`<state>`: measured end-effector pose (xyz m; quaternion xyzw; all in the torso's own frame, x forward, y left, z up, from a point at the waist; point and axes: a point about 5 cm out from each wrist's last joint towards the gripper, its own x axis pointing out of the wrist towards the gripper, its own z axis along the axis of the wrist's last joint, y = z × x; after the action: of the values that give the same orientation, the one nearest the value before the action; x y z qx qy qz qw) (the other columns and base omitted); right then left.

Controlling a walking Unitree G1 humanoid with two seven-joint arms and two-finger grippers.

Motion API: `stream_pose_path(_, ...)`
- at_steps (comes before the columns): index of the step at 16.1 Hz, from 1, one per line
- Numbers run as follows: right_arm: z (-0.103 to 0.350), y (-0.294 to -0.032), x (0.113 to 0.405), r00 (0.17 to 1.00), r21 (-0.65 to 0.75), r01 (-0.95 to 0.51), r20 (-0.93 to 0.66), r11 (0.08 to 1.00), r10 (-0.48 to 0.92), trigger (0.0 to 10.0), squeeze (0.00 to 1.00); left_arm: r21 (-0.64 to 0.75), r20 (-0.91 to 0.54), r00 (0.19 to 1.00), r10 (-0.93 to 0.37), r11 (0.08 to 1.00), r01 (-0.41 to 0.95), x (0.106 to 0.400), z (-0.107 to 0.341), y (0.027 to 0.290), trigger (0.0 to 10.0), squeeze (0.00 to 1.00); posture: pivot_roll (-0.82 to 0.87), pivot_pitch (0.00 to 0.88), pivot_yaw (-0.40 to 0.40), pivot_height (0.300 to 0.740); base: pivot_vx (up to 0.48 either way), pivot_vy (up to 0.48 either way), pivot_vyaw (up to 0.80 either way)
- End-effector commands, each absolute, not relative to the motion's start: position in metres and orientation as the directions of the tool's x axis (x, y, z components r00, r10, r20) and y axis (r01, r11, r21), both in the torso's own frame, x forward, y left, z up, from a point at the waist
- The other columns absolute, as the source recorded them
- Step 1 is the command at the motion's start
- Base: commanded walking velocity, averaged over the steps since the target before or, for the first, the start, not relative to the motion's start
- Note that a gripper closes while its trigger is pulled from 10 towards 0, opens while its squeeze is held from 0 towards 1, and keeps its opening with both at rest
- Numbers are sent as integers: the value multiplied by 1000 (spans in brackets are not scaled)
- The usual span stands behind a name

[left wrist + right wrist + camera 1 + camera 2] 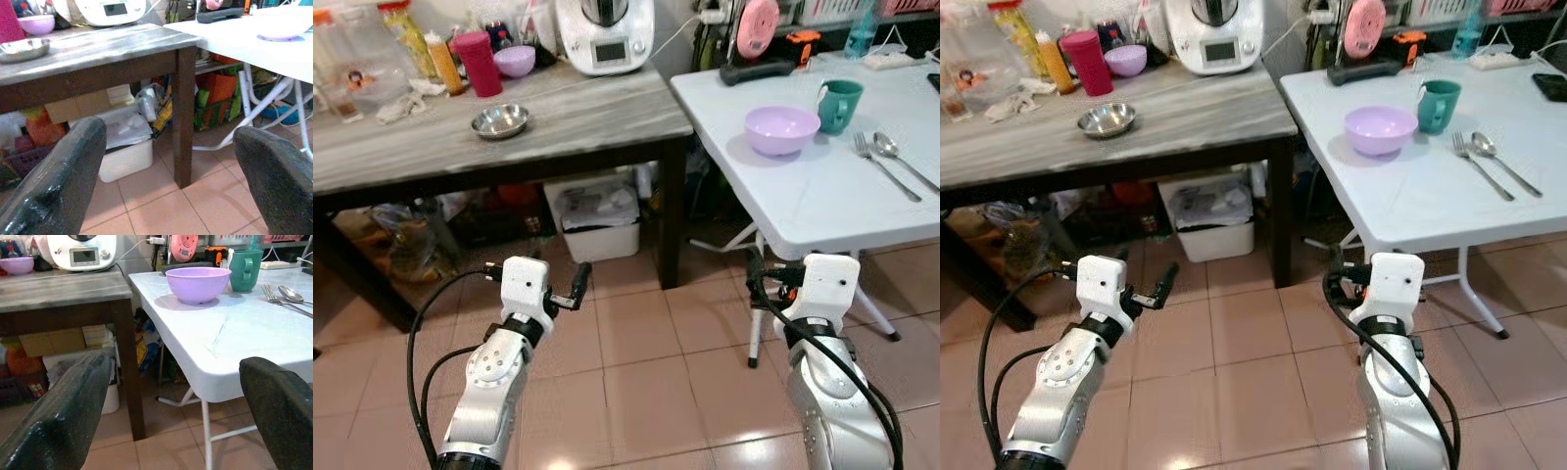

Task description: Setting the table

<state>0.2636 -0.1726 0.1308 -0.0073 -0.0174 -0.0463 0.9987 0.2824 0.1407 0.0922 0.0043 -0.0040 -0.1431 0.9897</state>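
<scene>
A white folding table (822, 211) stands on the right. On it are a purple bowl (782, 129), a teal mug (840, 105), a fork (884, 164) and a spoon (905, 160) side by side. A wooden table (431, 147) on the left carries a small steel bowl (500, 120), a second purple bowl (515, 61) and a magenta cup (478, 64). My left gripper (536, 277) is held at about table-top height over the tiled floor, open and empty, facing the wooden table's leg (185, 112). My right gripper (173, 406) is open and empty too, just short of the white table's near corner.
A white kitchen appliance (604, 34) and several bottles stand at the back of the wooden table. A white bin (600, 220) and clutter sit underneath it. A pink fan on a black base (759, 39) is at the white table's far edge. Metal table legs (757, 323) stand close to my right arm.
</scene>
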Motion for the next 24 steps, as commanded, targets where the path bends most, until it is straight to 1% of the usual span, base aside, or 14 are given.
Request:
stream_pose_path(1, 134, -170, 266, 996, -12, 77, 44, 997, -76, 10000, 0, 8, 11, 959, -283, 959, 283, 282, 94, 143, 10000, 0, -262, 49, 66, 740, 0, -461, 0)
stream_pose_path(11, 137, -169, 269, 995, -27, 79, 56, 996, -78, 10000, 0, -8, 15, 952, -305, 952, 305, 287, 96, 138, 10000, 0, -270, 48, 79, 740, 0, -477, 0)
stream_pose_path(19, 136, -170, 267, 995, -32, 86, 54, 996, -84, 10000, 0, 10, -1, 948, -318, 948, 318, 285, 94, 142, 10000, 0, -276, 55, 85, 740, 0, -480, 0)
stream_pose_path(21, 136, -169, 267, 995, -34, 85, 54, 996, -83, 10000, 0, -37, 9, 946, -324, 945, 324, 284, 94, 140, 10000, 0, -275, 55, 87, 740, 0, 0, 0)
stream_pose_path(23, 137, -166, 266, 997, -37, 44, 67, 998, -42, 10000, 0, -19, 24, 942, -336, 942, 336, 282, 96, 141, 10000, 0, -271, 54, 87, 740, 0, 0, 0)
stream_pose_path(24, 137, -166, 266, 997, -46, 47, 68, 998, -44, 10000, 0, -14, 16, 933, -359, 933, 359, 281, 95, 142, 10000, 0, -268, 52, 87, 740, 0, 0, 581)
